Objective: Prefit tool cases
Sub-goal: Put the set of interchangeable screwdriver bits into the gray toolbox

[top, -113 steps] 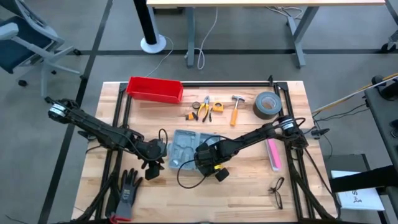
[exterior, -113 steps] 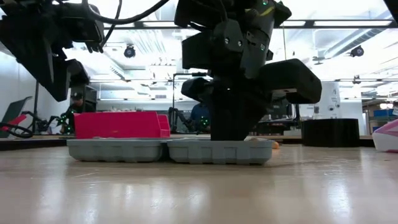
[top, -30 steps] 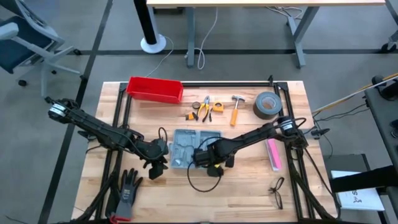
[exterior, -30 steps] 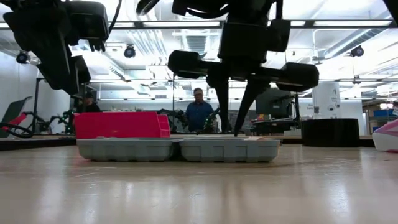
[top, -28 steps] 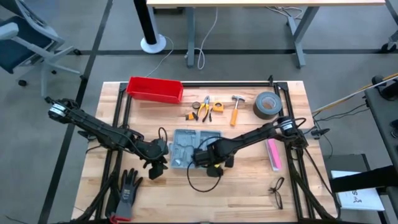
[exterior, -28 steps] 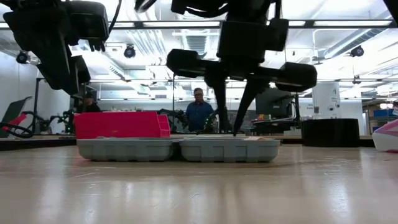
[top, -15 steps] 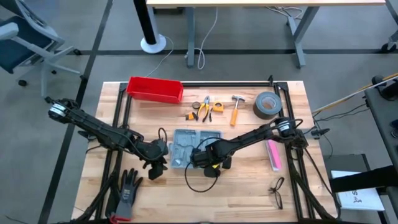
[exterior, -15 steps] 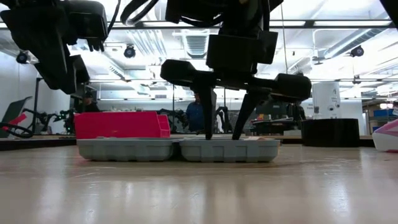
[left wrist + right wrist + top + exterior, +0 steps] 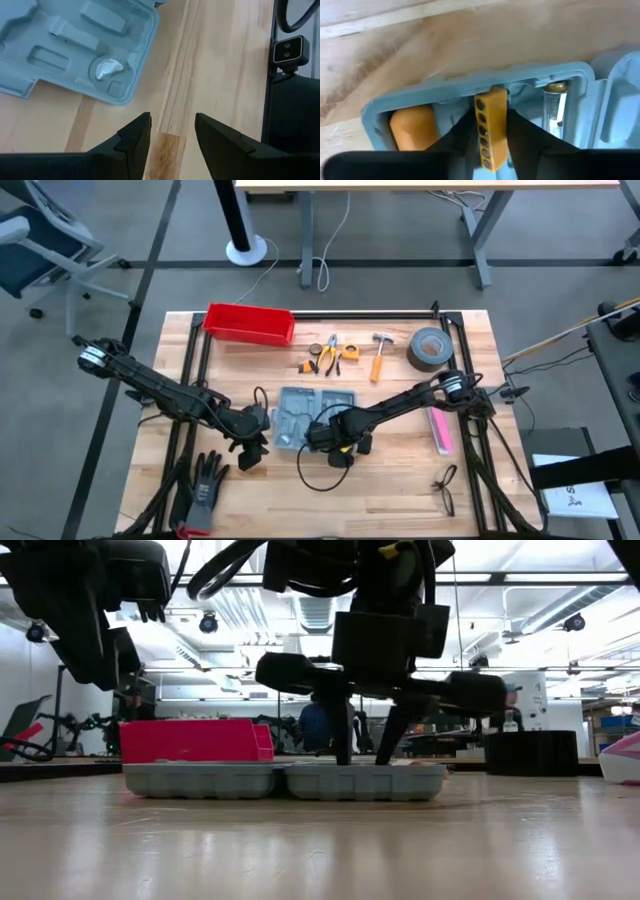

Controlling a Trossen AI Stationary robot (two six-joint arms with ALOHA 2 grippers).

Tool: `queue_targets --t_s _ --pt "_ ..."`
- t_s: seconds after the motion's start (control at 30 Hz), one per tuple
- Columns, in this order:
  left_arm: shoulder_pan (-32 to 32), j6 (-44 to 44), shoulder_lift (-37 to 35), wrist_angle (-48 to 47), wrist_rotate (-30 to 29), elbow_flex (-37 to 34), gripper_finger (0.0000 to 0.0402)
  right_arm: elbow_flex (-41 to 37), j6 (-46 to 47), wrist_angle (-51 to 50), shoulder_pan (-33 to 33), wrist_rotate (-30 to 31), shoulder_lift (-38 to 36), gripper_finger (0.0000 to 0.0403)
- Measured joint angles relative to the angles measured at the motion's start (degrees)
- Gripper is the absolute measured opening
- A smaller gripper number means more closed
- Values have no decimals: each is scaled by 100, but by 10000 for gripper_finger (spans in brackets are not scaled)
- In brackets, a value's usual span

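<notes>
Over tool case [image 9: 300,416], right gripper [image 9: 489,134] lowered, now pinching yellow bit holder [image 9: 489,127].

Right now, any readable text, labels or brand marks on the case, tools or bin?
None readable.
Tool case: bare moulded plastic, no lettering seen.
Yellow bit holder between the right hand's fingers: only holes, no marks.
Red bin: plain.
</notes>
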Motion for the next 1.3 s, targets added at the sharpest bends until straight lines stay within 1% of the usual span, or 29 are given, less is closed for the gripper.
queue_targets --t_s 0.13,0.2,0.37,0.53,0.73,0.83,0.9,1.13,1.3 --pt "-2 0 0 0 0 0 162 20 16 11 -4 22 -69 31" --pt "-2 0 0 3 0 0 162 17 17 -45 -6 21 -98 19" --pt "-2 -15 0 -2 15 0 162 15 85 -91 -6 109 -233 18" --pt "-4 -15 0 -1 26 0 162 15 232 -108 -17 225 -334 32" --pt "-13 -20 0 -2 28 0 162 7 312 -445 -17 154 -340 22" --pt "-13 -19 0 -2 28 0 162 5 405 -504 -15 75 -340 25" --pt "-13 -19 0 -1 31 0 162 -5 401 -494 -17 -25 -340 28" --pt "-22 -20 -2 0 33 0 162 -80 315 -429 -17 -31 -347 22" --pt "-22 -20 -2 -2 35 0 162 -123 297 -273 -17 -31 -348 27"
